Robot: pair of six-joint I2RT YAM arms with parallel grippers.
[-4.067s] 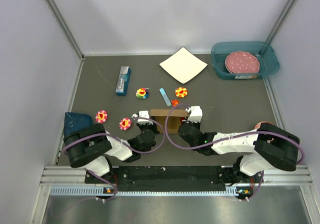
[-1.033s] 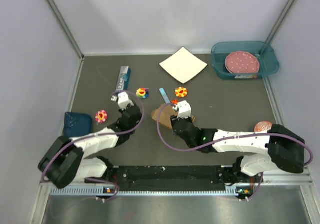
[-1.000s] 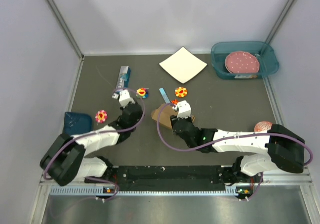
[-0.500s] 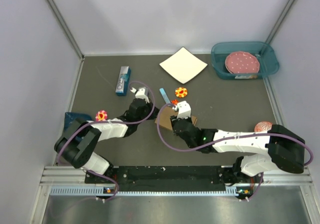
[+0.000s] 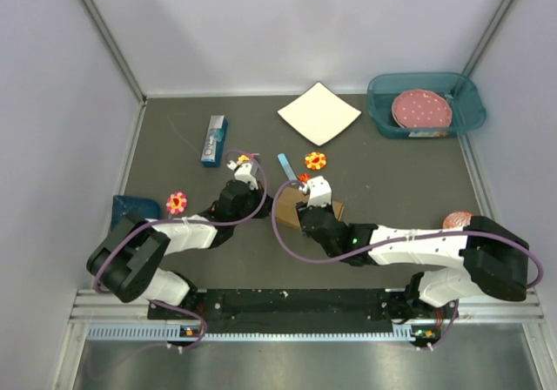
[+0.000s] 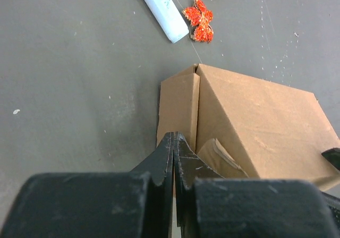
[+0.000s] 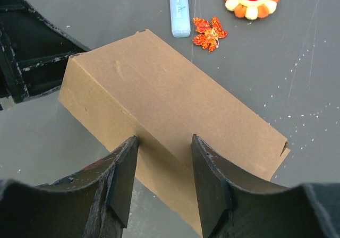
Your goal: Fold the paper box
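The brown paper box (image 5: 285, 205) lies closed in the middle of the table, largely under my right arm. In the left wrist view its end (image 6: 179, 108) shows a side flap and a tucked tab, with the top face sloping away to the right. My left gripper (image 6: 174, 135) is shut and empty, its tips just short of that end flap; in the top view the left gripper (image 5: 261, 200) sits at the box's left end. My right gripper (image 7: 163, 139) is open, its fingers either side of the box's upper long edge (image 7: 159, 105). In the top view the right gripper (image 5: 306, 209) is over the box.
A light blue strip (image 5: 287, 164) and a red leaf sticker (image 7: 209, 32) lie just beyond the box, with a smiling flower (image 5: 315, 159) further right. A white sheet (image 5: 318, 112), a teal bin (image 5: 383, 120) and a blue carton (image 5: 213, 140) sit further back.
My left arm swung right from beside the blue carton to the box's left end, and its gripper closed. The right arm and box hardly moved.
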